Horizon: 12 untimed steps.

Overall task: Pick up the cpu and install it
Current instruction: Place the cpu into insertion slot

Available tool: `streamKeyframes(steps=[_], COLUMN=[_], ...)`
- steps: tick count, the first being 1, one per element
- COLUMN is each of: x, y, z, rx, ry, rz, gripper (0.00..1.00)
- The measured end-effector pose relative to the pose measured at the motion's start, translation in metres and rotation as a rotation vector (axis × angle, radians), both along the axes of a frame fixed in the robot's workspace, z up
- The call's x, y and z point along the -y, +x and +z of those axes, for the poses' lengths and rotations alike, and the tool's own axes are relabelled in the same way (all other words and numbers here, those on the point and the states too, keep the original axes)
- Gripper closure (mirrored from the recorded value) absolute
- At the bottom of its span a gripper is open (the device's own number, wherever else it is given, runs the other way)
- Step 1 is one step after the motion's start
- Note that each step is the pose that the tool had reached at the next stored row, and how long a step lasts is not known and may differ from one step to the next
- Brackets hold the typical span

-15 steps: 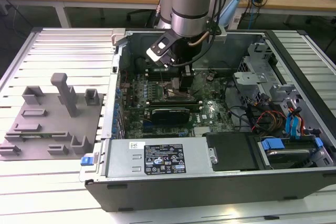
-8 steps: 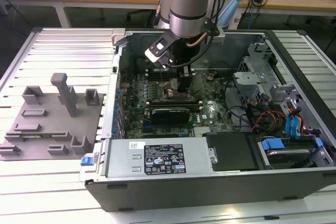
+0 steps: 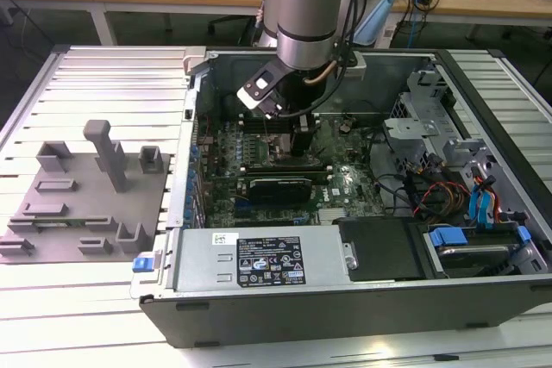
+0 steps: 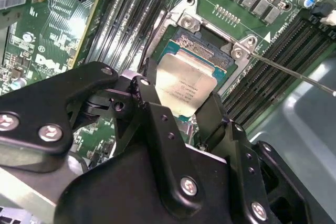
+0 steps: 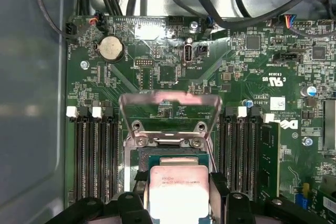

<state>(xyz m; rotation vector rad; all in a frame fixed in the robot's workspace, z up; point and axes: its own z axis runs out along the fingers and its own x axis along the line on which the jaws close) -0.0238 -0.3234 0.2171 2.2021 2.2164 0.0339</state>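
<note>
- The pick-up looks done: the cpu (image 4: 186, 85) sits between the fingers of the pincer (image 4: 181, 106), right over the open socket (image 4: 207, 43) on the motherboard (image 5: 173, 72).
- The socket's load plate (image 5: 168, 100) stands flipped up, so the way in is free.
- Seating seems unfinished. Part of the socket bed shows beyond the chip's edge, and I cannot tell whether the chip touches it.
- The pincer is clamped on the cpu by two opposite edges, its fingers only as far apart as the chip is wide.

cpu (image 5: 178, 195) silver-white; motherboard (image 5: 173, 77) green; claw (image 4: 178, 97) black; fixture blocks (image 3: 110, 154) grey.
</note>
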Motion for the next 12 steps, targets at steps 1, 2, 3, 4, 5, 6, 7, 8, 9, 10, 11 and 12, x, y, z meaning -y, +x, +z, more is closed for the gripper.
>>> streamKeyframes(steps=[1, 2, 3, 4, 5, 6, 7, 8, 9, 10, 11, 12], x=[-0.0001, -0.0004, -0.0014, -0.0022, -0.0032, -0.0043, -0.0053, -0.0068, -0.0074, -0.0079, -0.0085, -0.0094], y=[-0.0002, -0.0003, -0.0003, -0.0002, -0.0003, -0.0003, -0.0003, -0.0003, -0.0004, -0.0004, -0.0003, -0.0003], z=[-0.001, -0.0012, -0.0014, -0.0015, -0.0016, -0.0018, -0.002, -0.0025, -0.0029, -0.0033, -0.0037, -0.0044], rx=[0.0, 0.0, 0.0, 0.0, 0.0, 0.0, 0.0, 0.0001, 0.0, -0.0001, 0.0, -0.0001], ry=[-0.0002, -0.0004, -0.0003, -0.0003, -0.0003, -0.0003, -0.0003, -0.0019, -0.0093, -0.0227, -0.0341, -0.0477], rz=[0.0, 0.0, 0.0, 0.0, 0.0, 0.0, 0.0, 0.0, 0.0, 0.0, 0.0, 0.0], gripper=[0.46, 0.46, 0.46, 0.46, 0.46, 0.46, 0.46, 0.46, 0.46, 0.46, 0.46, 0.46])
